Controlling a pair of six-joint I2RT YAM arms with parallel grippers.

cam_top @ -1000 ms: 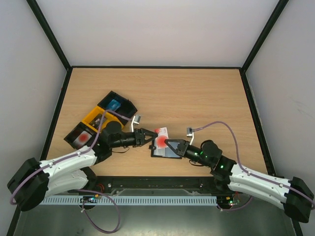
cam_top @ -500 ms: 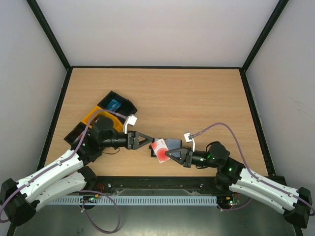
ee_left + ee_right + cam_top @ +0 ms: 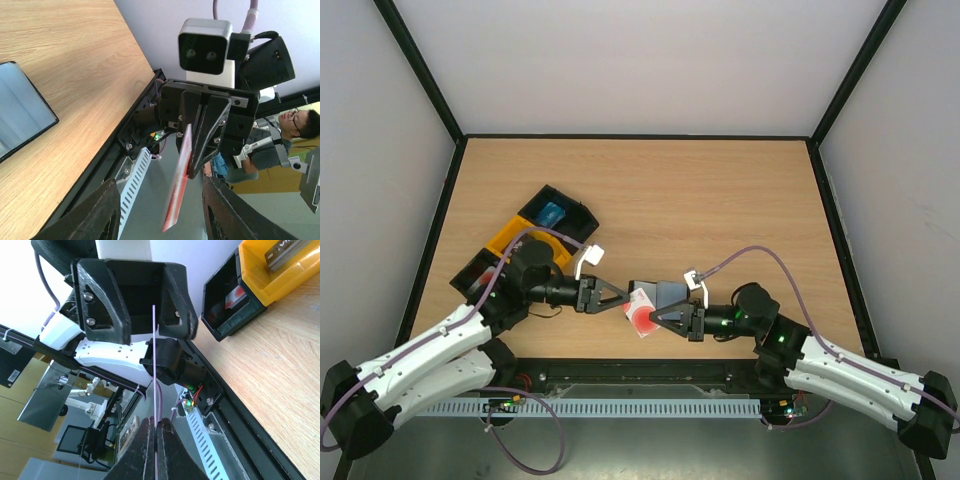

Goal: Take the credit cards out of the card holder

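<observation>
The red credit card hangs in the air with my right gripper shut on its right end. From the right wrist it is a thin edge-on line rising out of the shut fingers. My left gripper faces it, open. In the left wrist view the card hangs between the two spread fingers and touches neither. The card holder lies flat on the table just behind the card, and also shows at the left edge. A blue card lies in a black tray.
Black and yellow trays stand at the table's left, behind my left arm; from the right wrist they show at upper right. The table's black front rail runs just below both grippers.
My right gripper has drawn the red card off the holder, towards the front edge, and tilted it. My left gripper has moved a little towards the front edge and is open.
</observation>
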